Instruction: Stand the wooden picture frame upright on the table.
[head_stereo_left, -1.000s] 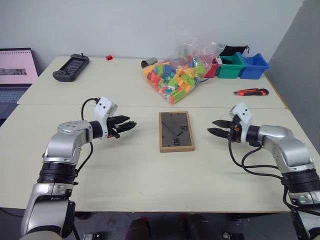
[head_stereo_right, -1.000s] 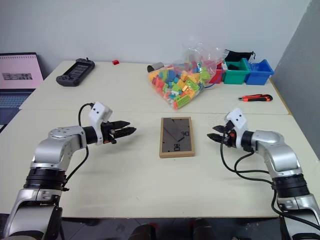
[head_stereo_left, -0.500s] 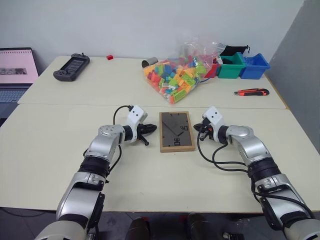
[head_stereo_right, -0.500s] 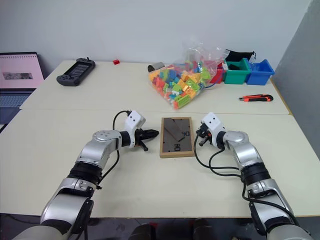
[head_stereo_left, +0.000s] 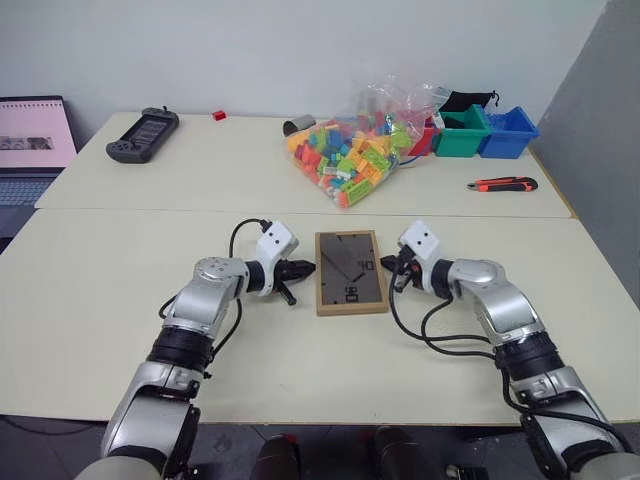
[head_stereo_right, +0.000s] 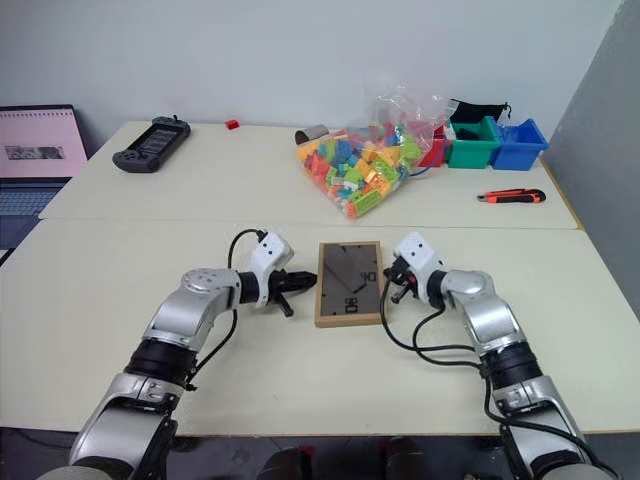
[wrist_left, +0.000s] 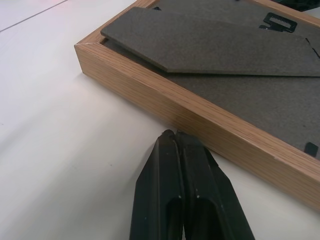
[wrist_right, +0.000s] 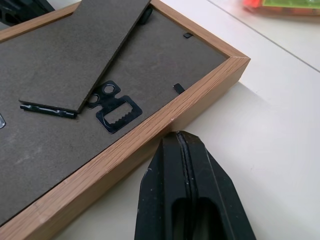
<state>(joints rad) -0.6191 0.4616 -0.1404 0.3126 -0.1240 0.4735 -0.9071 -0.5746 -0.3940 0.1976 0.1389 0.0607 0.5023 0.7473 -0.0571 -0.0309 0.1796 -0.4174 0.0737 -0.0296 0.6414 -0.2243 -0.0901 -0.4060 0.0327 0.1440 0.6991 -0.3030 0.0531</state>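
Looking down from the head cam, I've got the wooden picture frame (head_stereo_left: 351, 272) lying flat, back panel up, near the middle of the pale surface (head_stereo_left: 300, 370); left claw (head_stereo_left: 303, 269) sits just off its left edge and right claw (head_stereo_left: 391, 268) just off its right edge, both pointing inward at it. From up there I can't really say if either tip touches the wood; the wrist cams sort that out a bit. Left wrist view has the fingers (wrist_left: 172, 190) pressed together, empty, tip right at the frame's (wrist_left: 200, 120) side wall, looks like touching or a hair off; right wrist view shows the same deal, fingers (wrist_right: 187, 190) pressed shut on nothing, tip right by the wood rail (wrist_right: 150, 135). That cam also picks up the sawtooth hanger (wrist_right: 116, 112) and the fold-out stand (wrist_right: 75, 60) lying flat on the backing, which are just dark marks from above; the picture side is face down, so hidden. Farther back: bag of coloured bricks (head_stereo_left: 360, 145), box cutter (head_stereo_left: 500, 184), game controller (head_stereo_left: 142, 134).
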